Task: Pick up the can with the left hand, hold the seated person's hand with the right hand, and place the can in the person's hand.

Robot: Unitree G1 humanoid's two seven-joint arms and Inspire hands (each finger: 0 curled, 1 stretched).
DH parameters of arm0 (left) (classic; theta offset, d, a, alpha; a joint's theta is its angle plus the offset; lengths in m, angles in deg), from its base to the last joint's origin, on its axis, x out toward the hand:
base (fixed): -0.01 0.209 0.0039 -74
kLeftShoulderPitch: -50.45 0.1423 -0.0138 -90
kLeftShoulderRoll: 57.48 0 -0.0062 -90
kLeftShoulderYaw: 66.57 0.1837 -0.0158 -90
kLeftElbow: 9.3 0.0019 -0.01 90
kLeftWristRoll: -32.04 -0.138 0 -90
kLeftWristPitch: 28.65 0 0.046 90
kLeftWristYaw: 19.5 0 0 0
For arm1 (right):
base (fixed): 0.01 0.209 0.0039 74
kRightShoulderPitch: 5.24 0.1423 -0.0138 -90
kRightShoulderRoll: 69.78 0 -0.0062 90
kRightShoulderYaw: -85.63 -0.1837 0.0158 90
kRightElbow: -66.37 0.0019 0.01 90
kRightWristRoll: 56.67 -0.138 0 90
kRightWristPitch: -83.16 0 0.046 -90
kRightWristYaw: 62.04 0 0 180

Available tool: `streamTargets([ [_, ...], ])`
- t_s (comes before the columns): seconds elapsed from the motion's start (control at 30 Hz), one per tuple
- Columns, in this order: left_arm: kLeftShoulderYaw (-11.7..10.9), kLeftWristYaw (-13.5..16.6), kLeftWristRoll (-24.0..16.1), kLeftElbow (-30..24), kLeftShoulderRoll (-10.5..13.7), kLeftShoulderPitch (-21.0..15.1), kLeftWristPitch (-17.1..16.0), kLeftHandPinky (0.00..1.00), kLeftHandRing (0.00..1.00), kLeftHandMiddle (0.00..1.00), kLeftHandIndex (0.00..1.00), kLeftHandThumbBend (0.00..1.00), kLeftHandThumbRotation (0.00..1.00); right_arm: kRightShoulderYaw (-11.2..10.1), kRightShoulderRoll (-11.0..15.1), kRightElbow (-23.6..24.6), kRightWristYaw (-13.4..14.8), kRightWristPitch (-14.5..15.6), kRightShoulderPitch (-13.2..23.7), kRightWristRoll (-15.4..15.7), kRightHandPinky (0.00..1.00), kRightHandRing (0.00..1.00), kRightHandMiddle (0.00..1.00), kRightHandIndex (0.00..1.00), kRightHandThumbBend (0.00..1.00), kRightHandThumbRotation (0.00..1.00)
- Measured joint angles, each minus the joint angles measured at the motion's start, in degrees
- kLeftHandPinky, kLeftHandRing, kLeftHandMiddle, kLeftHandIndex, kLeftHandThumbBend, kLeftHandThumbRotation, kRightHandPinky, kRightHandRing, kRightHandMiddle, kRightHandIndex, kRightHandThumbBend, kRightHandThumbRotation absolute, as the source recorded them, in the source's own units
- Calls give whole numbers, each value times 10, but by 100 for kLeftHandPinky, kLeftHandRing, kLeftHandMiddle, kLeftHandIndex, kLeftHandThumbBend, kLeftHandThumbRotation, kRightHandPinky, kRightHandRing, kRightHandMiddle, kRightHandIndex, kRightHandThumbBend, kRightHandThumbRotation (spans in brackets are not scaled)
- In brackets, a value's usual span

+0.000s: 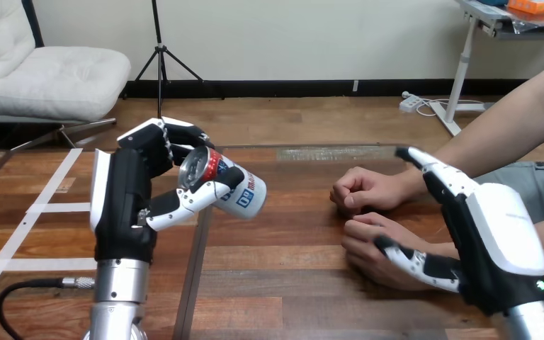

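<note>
A red, white and blue can is lifted off the wooden table and lies tilted, its silver top facing me. My left hand is shut on it at the view's left, thumb under the can and fingers curled over its top. My right hand is open at the right, beside the person's nearer hand. Its thumb lies along the near side of that hand. Its straight fingers reach over the wrist. The person's nearer hand rests on the table, loosely curled. The person's farther hand rests as a fist just behind it.
Both of the person's forearms come in from the right edge. A seam in the tabletop runs from front to back under the can. White tape strips cross the table at the left.
</note>
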Motion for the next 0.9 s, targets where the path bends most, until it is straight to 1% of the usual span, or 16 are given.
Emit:
streamTargets([
  [0.07,0,-1,0,0,-1,0,0,35,39,43,42,69,0,0,11,3,-9,11,0,6,78,86,87,88,72,14],
  [0.27,0,-4,-2,-1,-1,1,0,35,39,43,42,68,0,0,36,10,-36,47,1,23,85,87,88,88,76,15],
  [0.43,0,-6,-3,-4,-1,2,0,35,39,43,42,69,0,2,54,19,-71,85,4,43,88,88,88,87,79,16],
  [0.63,0,-6,-5,-9,-1,6,0,34,39,43,42,69,0,4,70,31,-116,127,9,57,93,90,89,87,80,15],
  [0.73,-1,-5,-9,-10,-1,9,0,34,39,43,42,70,0,7,78,35,-142,144,12,62,97,92,90,87,80,14],
  [0.9,-1,-3,-20,-11,-1,11,0,35,39,43,43,71,0,15,91,40,-177,168,18,68,99,93,91,86,81,13],
])
